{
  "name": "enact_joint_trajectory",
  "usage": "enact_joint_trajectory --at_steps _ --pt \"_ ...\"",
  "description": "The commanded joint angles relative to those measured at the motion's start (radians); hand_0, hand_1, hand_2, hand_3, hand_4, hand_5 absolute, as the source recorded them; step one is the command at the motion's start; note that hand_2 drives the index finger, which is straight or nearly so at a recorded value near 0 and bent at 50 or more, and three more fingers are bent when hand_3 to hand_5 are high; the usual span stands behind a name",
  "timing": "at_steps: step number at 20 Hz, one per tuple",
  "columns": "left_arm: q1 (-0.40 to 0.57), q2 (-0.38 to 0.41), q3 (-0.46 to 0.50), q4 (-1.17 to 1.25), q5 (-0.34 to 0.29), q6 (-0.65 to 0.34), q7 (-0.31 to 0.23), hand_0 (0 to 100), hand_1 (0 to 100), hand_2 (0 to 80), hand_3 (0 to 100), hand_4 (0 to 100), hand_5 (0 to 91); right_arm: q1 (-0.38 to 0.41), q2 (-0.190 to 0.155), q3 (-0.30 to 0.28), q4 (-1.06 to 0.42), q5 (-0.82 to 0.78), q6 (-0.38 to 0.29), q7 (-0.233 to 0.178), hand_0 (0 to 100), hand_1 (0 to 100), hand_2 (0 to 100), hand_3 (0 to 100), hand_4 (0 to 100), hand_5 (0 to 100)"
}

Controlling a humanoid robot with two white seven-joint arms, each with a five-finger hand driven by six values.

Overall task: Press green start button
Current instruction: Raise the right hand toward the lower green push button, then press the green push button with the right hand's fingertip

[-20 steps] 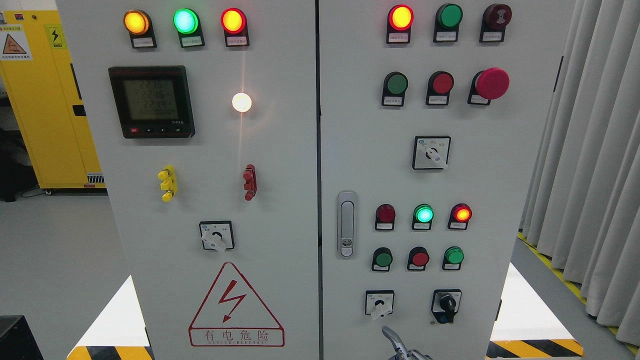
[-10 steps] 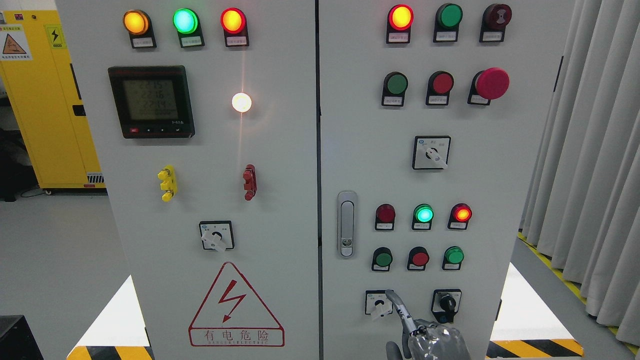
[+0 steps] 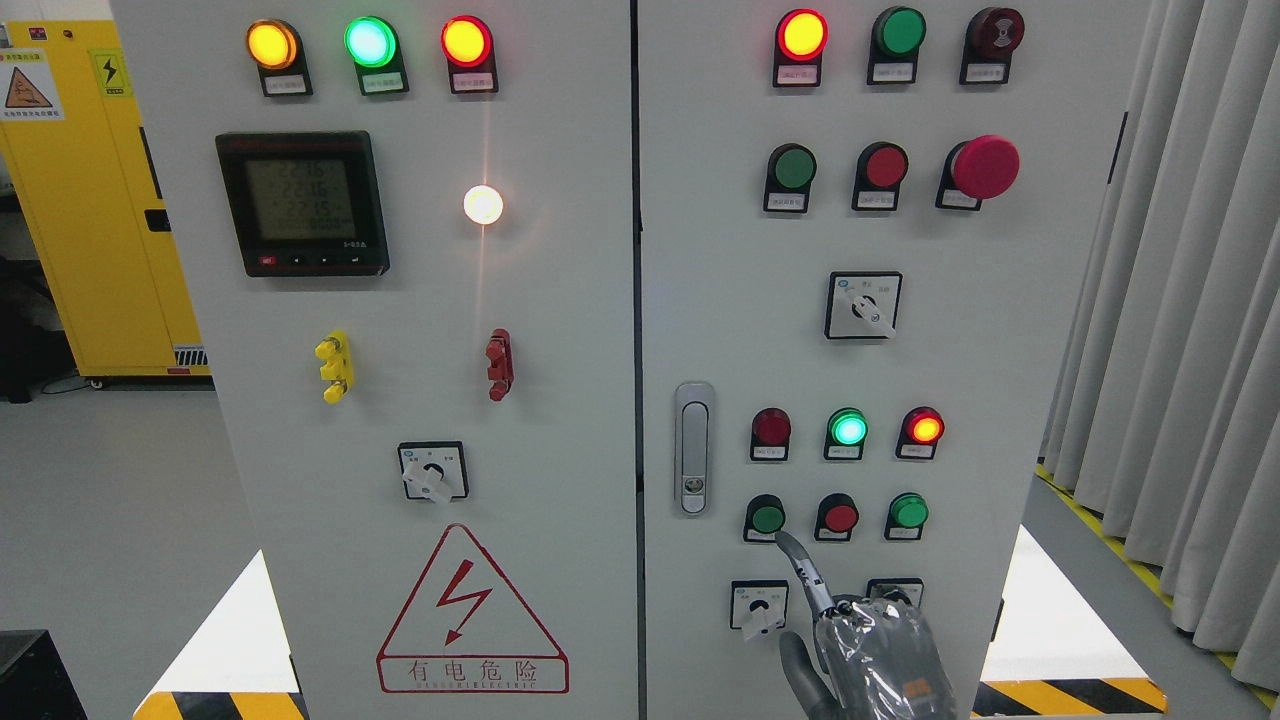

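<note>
The right cabinet door (image 3: 960, 330) carries a row of three push buttons low down: a dark green button (image 3: 767, 517), a red button (image 3: 840, 517) and a brighter green button (image 3: 908, 511). My right hand (image 3: 866, 652), wrapped in clear film, rises from the bottom edge in front of this door. Its index finger (image 3: 803, 572) points up and to the left while the other fingers are curled, holding nothing. The fingertip sits just below and right of the dark green button; I cannot tell whether it touches. The hand hides most of the black key switch (image 3: 893, 588).
Above that row are three indicator lamps, the middle green lamp (image 3: 847, 428) lit. A white rotary selector (image 3: 759, 608) sits left of the finger. A door latch (image 3: 693, 448), a red mushroom stop (image 3: 983, 166), curtains (image 3: 1180, 320) at right and a yellow cabinet (image 3: 80, 200) at left.
My right hand has risen from the bottom edge. Its index fingertip climbed from below the selector row, past the white selector, to just under the dark green button.
</note>
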Motion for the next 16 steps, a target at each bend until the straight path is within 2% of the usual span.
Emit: enact_joint_trajectory --at_steps 1,16 --pt "0.0 0.0 -0.001 0.0 0.0 0.0 -0.001 12 56 0.0 0 0 0.0 -0.025 -0.002 -0.021 0.032 0.006 0.002 0.008 63 100 0 100 100 100" --pt "0.0 0.0 -0.001 0.0 0.0 0.0 -0.001 12 56 0.0 0 0 0.0 -0.033 -0.004 -0.019 0.055 0.006 0.002 0.016 67 100 0 100 100 100"
